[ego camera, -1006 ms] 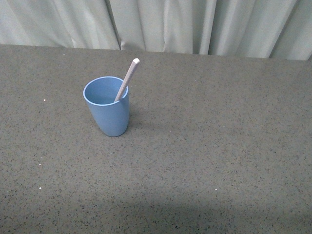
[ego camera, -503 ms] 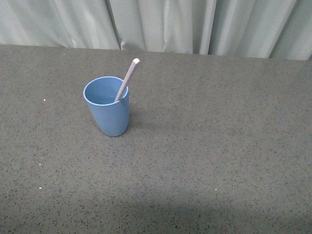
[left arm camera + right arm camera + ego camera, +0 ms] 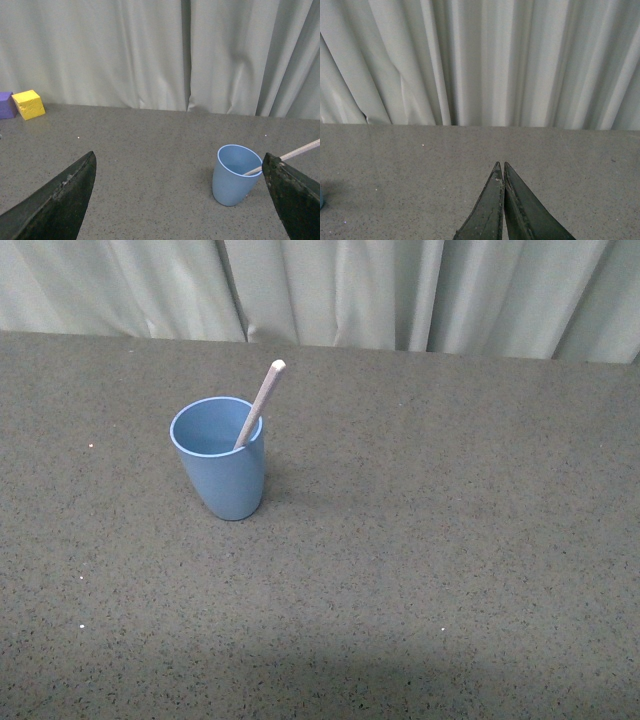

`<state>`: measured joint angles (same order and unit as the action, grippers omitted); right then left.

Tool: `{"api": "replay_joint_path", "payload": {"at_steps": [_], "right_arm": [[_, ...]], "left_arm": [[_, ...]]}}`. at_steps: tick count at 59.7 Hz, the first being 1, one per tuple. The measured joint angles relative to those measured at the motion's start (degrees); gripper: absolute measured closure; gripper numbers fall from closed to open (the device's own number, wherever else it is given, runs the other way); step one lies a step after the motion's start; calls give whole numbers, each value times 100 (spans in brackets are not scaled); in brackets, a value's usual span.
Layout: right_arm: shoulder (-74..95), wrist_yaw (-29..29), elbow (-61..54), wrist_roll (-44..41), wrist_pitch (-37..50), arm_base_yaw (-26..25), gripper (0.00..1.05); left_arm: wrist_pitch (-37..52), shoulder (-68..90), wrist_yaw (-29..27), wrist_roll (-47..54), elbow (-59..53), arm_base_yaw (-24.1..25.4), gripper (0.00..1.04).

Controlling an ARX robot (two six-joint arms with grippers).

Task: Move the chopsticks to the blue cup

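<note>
Nearest us, our left gripper (image 3: 177, 200) has its dark jaws spread wide, nothing between them; our right gripper (image 3: 503, 172) has its jaws pressed together, tips touching, holding nothing. Neither arm shows in the front view.

Further out on the speckled grey-brown worktop (image 3: 420, 570) stands the blue cup (image 3: 220, 460), upright, a plain matte light blue tumbler with a round rim, narrowing to a rounded base. The chopsticks (image 3: 262, 400) show as one thin pale stick standing in the cup, leaning on its right rim with the top end pointing up and to the far right, well above the rim.

The left wrist view alone shows a yellow block (image 3: 28, 104) and a purple block (image 3: 6, 105) touching side by side at the worktop's far edge. Behind everything hangs a pale pleated curtain (image 3: 330, 290). The right wrist view catches only a sliver of blue at its edge.
</note>
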<state>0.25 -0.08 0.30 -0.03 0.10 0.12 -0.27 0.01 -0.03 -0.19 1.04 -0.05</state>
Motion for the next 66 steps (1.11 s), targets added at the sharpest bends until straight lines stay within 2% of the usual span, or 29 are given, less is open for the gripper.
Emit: {"api": "replay_joint_path", "payload": {"at_steps": [9, 22, 25, 66], "right_arm": [[0, 0, 0, 0, -2, 0, 59], [0, 0, 0, 7, 0, 0, 8], [0, 0, 0, 2, 0, 0, 10], [0, 0, 0, 2, -2, 0, 9]], "left_arm": [[0, 0, 2, 0, 0, 0, 7], [0, 0, 0, 0, 0, 0, 7], [0, 0, 0, 0, 0, 0, 7], [0, 0, 0, 0, 0, 0, 7]]}}
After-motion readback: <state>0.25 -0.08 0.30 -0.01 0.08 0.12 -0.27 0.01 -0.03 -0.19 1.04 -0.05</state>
